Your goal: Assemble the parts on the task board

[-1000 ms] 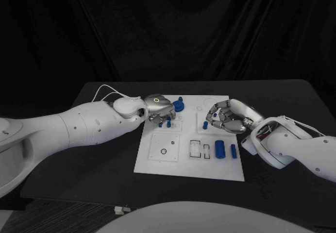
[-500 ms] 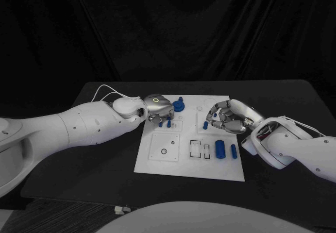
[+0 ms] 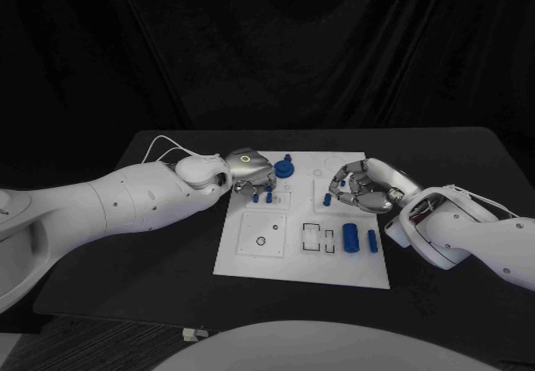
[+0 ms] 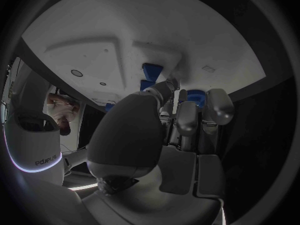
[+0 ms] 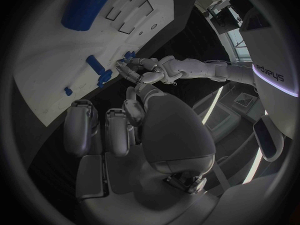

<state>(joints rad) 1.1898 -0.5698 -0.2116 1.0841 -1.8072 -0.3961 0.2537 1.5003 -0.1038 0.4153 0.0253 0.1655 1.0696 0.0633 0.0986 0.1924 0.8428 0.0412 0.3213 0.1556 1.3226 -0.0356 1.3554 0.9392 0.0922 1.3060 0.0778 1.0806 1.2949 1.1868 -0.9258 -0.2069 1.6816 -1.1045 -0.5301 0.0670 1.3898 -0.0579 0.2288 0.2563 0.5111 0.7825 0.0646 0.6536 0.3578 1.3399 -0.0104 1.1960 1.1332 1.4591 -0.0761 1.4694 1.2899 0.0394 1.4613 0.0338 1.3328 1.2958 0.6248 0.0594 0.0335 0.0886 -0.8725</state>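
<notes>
The small blue pegs [image 3: 262, 198] at the task board's [image 3: 301, 267] 11 o'clock look light, hard and slippery, so pinch their sides; I cannot tell whether the left hand's [image 3: 252, 173] or right hand's [image 3: 362, 188] fingers hold any.

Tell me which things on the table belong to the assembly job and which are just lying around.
Job:
task board
blue parts: two lying near the right edge, small pegs under the left hand, a round, squat one at the far edge
left hand
right hand

Just there:
black table
white cable by the left arm
</notes>
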